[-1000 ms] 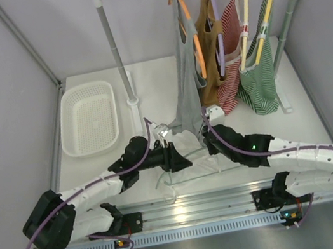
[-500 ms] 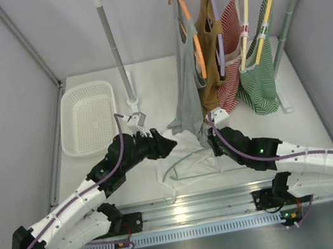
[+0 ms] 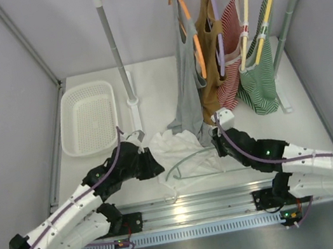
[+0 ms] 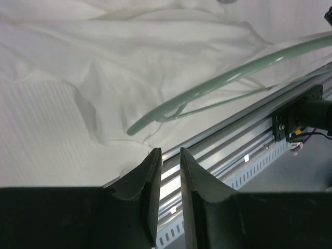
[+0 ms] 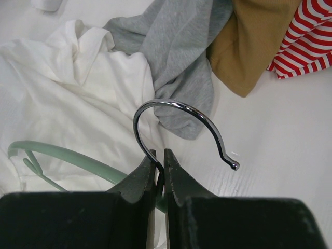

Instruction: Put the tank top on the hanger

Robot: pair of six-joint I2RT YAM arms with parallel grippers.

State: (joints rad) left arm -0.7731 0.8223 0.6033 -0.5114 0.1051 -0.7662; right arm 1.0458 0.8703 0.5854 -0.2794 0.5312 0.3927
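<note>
Left tool had backed off toward the near-left since the earlier frame, fingers nearly together with nothing between them. The tank top lay crumpled on the tabletop, hanger resting over it. Right tool was pinching the hanger's metal hook.

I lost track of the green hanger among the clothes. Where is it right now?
In the top view the hanger lies on the white tank top at the table's near middle, between both arms, its metal hook pinched in the right pincer.
</note>
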